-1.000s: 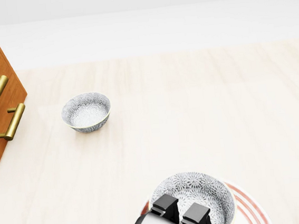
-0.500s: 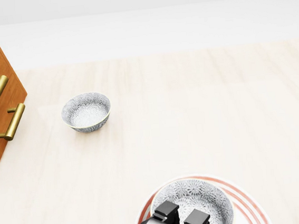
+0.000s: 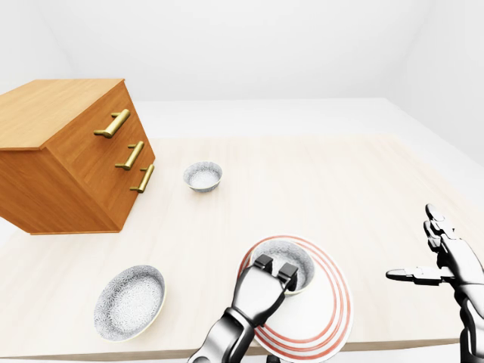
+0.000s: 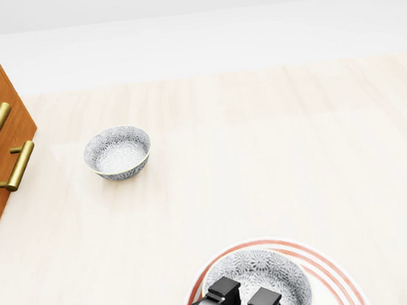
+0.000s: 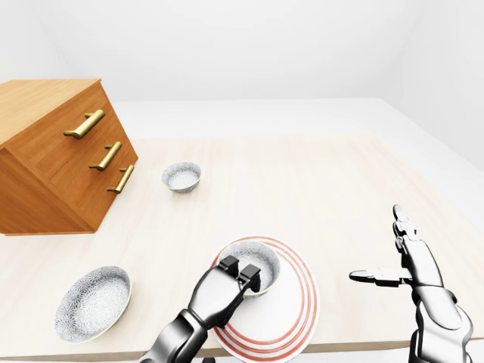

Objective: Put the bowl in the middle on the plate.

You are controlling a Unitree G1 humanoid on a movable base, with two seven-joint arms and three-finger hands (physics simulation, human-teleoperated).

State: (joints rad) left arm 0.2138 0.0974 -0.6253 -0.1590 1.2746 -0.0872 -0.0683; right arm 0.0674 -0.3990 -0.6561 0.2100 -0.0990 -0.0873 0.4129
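The grey patterned middle bowl point(image 3: 293, 252) sits within the white plate with red rings point(image 3: 330, 304) near the bottom of the left-eye view. My left hand point(image 3: 275, 269) is shut on the bowl's near rim, two black fingertips point(image 4: 225, 292) over the edge. Whether the bowl rests on the plate or hovers just above it I cannot tell. My right hand point(image 3: 420, 253) hangs open at the right edge, well apart from the plate, holding nothing.
A smaller patterned bowl point(image 3: 203, 175) stands higher up on the pale wooden table point(image 3: 325, 178), beside a wooden drawer chest with brass handles point(image 3: 72, 162) at the left. A larger patterned bowl point(image 3: 130, 301) lies at the lower left near the table edge.
In the head view the bowl and my left hand have sunk lower in the picture, settling inside the plate's rings. More of the plate's rim now shows around the bowl.
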